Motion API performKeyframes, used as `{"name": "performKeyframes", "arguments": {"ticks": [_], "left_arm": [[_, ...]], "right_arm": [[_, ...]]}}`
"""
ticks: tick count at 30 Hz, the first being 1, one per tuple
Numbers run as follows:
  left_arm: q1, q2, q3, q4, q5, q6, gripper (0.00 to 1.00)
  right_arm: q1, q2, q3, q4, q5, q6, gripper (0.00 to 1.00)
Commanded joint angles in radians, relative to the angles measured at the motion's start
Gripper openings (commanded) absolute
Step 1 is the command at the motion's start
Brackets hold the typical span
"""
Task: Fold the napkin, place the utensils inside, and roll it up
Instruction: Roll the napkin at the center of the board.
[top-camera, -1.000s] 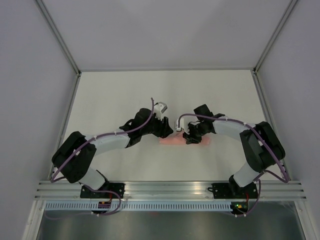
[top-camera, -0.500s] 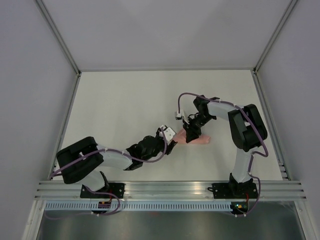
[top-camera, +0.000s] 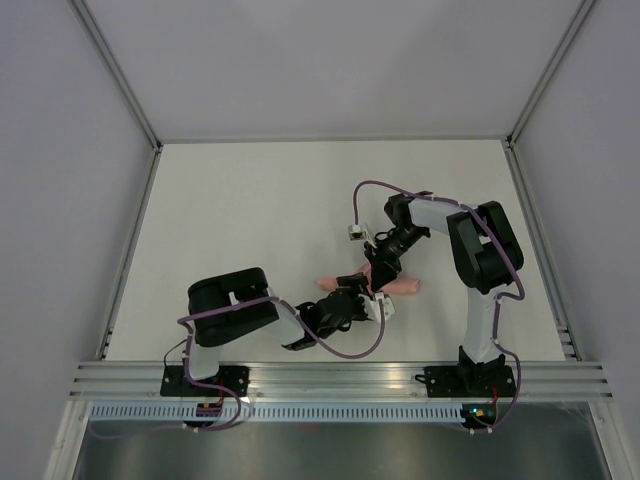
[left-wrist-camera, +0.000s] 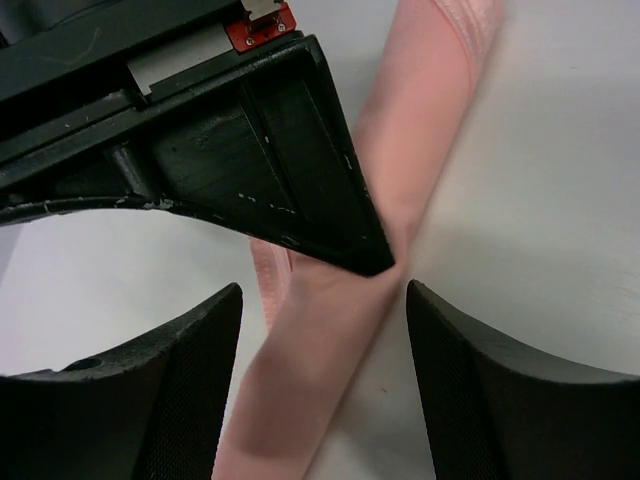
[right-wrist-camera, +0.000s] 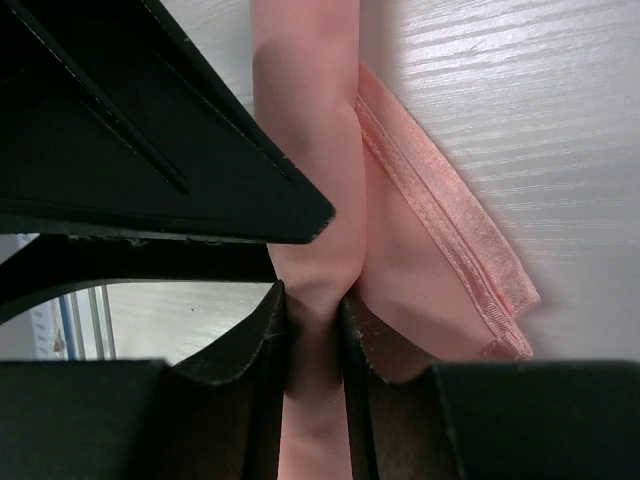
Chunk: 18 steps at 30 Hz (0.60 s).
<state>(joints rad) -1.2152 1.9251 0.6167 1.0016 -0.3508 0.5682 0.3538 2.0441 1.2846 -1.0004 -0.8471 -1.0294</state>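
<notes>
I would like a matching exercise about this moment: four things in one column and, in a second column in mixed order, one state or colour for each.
Things:
1. left gripper
2. right gripper
3. napkin
4. table

States:
A. white
B. shut, pinching the cloth
C. pale pink, long and narrow
D. open, one finger on each side of the cloth

Pairs: 1-D, 2-B, 3-C, 4-A

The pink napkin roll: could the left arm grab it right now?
Probably yes. The left gripper is open with the napkin running between its fingers; the right gripper, pinching it just ahead, leaves that stretch free.
</notes>
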Motion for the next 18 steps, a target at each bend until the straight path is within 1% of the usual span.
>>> {"name": "performKeyframes", "arguments": {"ticks": [1, 3, 4, 5, 6, 7, 8, 10, 11, 14, 16, 17, 18], "left_arm": [[-0.001, 0.049, 0.025, 0.006, -0.033, 0.13, 0.72], [-0.001, 0.058, 0.034, -0.03, -0.016, 0.127, 0.7], [0.0, 0.058, 0.037, -0.078, -0.008, 0.111, 0.69], [0.0, 0.057, 0.043, -0.102, 0.012, 0.098, 0.65], [0.0, 0.058, 0.048, -0.165, 0.024, 0.064, 0.63], [-0.001, 0.06, 0.054, -0.193, 0.036, 0.047, 0.59], [-0.001, 0.061, 0.061, -0.216, 0.053, 0.03, 0.49], [-0.001, 0.075, 0.067, -0.253, 0.067, -0.013, 0.4], [0.0, 0.078, 0.077, -0.289, 0.084, -0.025, 0.31], [0.0, 0.087, 0.1, -0.348, 0.105, -0.063, 0.2], [0.006, 0.084, 0.106, -0.371, 0.127, -0.099, 0.17], [0.009, 0.081, 0.113, -0.4, 0.157, -0.112, 0.13], [0.014, 0.08, 0.117, -0.414, 0.174, -0.123, 0.12]], "right_arm": [[-0.004, 0.062, -0.014, 0.009, 0.098, -0.063, 0.21], [-0.006, 0.067, -0.013, 0.006, 0.1, -0.063, 0.21], [-0.007, 0.068, -0.011, 0.005, 0.1, -0.063, 0.21], [-0.009, 0.07, -0.005, -0.001, 0.1, -0.066, 0.2], [-0.01, 0.076, -0.002, -0.004, 0.102, -0.066, 0.21], [-0.012, 0.077, 0.001, -0.009, 0.103, -0.067, 0.2], [-0.012, 0.08, 0.005, -0.013, 0.103, -0.073, 0.2], [-0.018, 0.088, 0.009, -0.015, 0.106, -0.075, 0.21], [-0.019, 0.09, 0.013, -0.02, 0.108, -0.075, 0.21], [-0.024, 0.102, 0.028, -0.026, 0.108, -0.077, 0.21], [-0.024, 0.103, 0.03, -0.026, 0.108, -0.069, 0.22], [-0.024, 0.102, 0.032, -0.02, 0.108, -0.066, 0.25], [-0.026, 0.094, 0.03, -0.018, 0.105, -0.06, 0.3]]}}
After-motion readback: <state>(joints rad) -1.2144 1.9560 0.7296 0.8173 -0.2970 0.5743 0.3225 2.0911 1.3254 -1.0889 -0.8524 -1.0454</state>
